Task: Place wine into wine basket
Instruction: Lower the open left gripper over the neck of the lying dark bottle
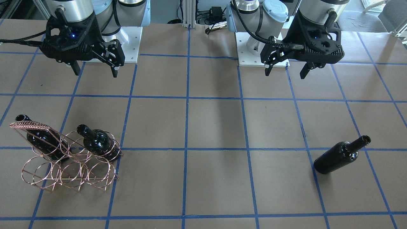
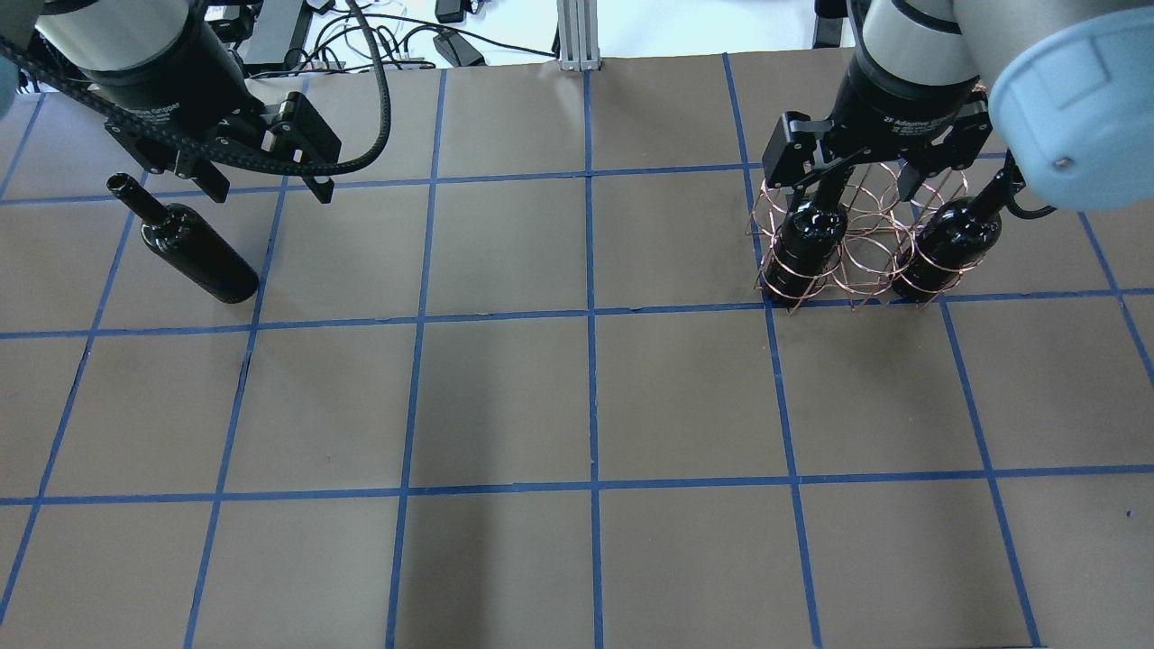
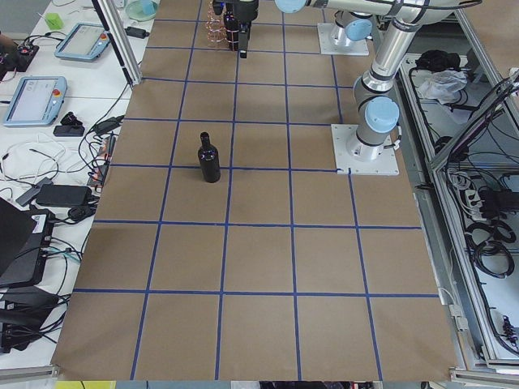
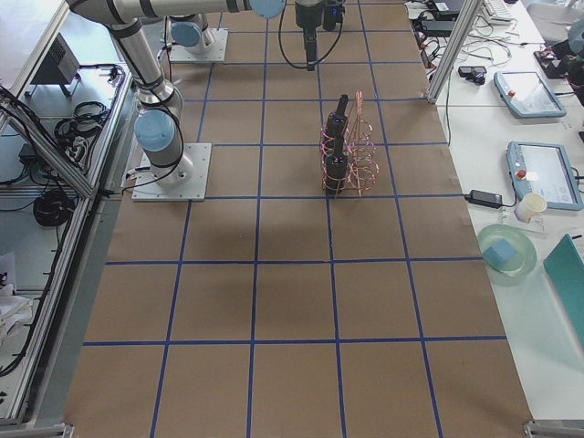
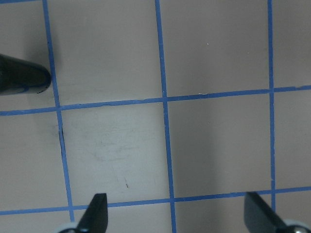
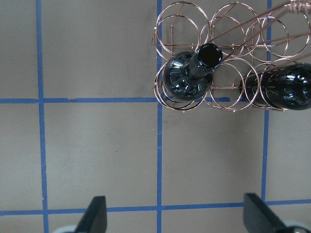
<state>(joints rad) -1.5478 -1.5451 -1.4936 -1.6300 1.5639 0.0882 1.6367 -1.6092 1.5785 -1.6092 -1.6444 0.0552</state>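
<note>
A near-black wine bottle stands upright on the table on my left side, also in the overhead view and the exterior left view. Its base shows at the left wrist view's edge. My left gripper is open and empty, above and beside that bottle. The copper wire wine basket stands on my right side. It holds two identical bottles in its outer rings, and the ring between them is empty. My right gripper is open and empty, above the basket.
The table is brown paper with a blue tape grid. The two arm bases stand at its robot side. Benches with tablets and cables run along the far long edge.
</note>
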